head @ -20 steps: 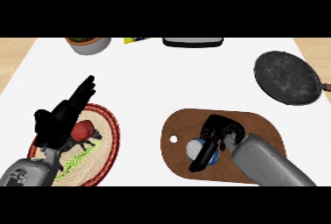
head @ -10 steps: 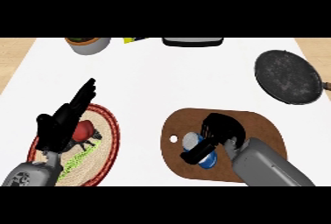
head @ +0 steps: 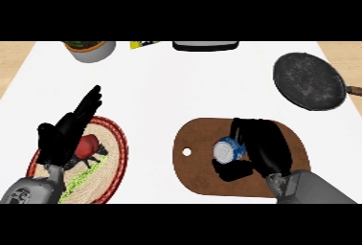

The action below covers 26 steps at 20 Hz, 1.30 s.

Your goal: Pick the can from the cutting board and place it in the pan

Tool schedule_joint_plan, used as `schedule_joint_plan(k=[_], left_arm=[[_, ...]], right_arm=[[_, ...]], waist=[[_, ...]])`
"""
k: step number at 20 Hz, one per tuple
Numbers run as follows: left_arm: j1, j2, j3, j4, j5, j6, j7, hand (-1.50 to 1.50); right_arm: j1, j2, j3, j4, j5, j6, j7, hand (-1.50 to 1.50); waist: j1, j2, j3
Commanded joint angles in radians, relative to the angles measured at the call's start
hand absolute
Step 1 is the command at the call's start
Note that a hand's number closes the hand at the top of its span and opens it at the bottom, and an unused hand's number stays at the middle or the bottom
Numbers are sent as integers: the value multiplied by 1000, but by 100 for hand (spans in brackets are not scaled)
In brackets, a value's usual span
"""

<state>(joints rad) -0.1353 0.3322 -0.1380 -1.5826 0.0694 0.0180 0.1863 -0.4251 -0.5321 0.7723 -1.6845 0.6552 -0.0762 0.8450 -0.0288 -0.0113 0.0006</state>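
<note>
A blue can (head: pixel 228 149) with a silver top is held tipped over the brown cutting board (head: pixel 200 179) at the lower middle. My right hand (head: pixel 262 148) is curled round the can from its right side, thumb below it and fingers above. The can's right side is hidden by the hand. The dark round pan (head: pixel 310 80) lies at the upper right, with its handle pointing right. My left hand (head: pixel 71 128) is open, fingers up, resting over a woven plate at the lower left.
The woven red-rimmed plate (head: pixel 113 162) bears a picture of a red and black insect on green. A grey pot with a plant (head: pixel 90 49), a yellow item (head: pixel 145 45) and a dark appliance (head: pixel 203 45) line the far edge.
My right hand has moved to the right and turned, tipping the can, and its fingers have closed round it. The left hand has stayed where it was.
</note>
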Motion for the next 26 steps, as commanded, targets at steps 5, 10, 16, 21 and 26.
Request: schedule_joint_plan(k=[5, 10, 16, 21, 26], left_arm=[[2, -8, -7, -13, -26, -6, 15, 0], [-52, 11, 42, -41, 21, -55, 76, 0], [-2, -55, -11, -44, -51, -11, 38, 0], [-54, -35, 48, 45, -24, -80, -15, 0], [-42, -104, -11, 1, -72, -22, 32, 0]], right_arm=[[140, -94, -52, -316, 255, -171, 65, 150], [208, -90, -213, -180, 197, -323, -84, 150], [221, -22, -361, -11, 37, -466, -270, 150], [74, -1, -484, 279, -62, -415, -471, 150], [30, -30, -612, 569, -131, -499, -736, 150]], waist=[[8, 5, -1], [25, 11, 1], [35, 13, 1], [40, 16, 0], [45, 18, 1]])
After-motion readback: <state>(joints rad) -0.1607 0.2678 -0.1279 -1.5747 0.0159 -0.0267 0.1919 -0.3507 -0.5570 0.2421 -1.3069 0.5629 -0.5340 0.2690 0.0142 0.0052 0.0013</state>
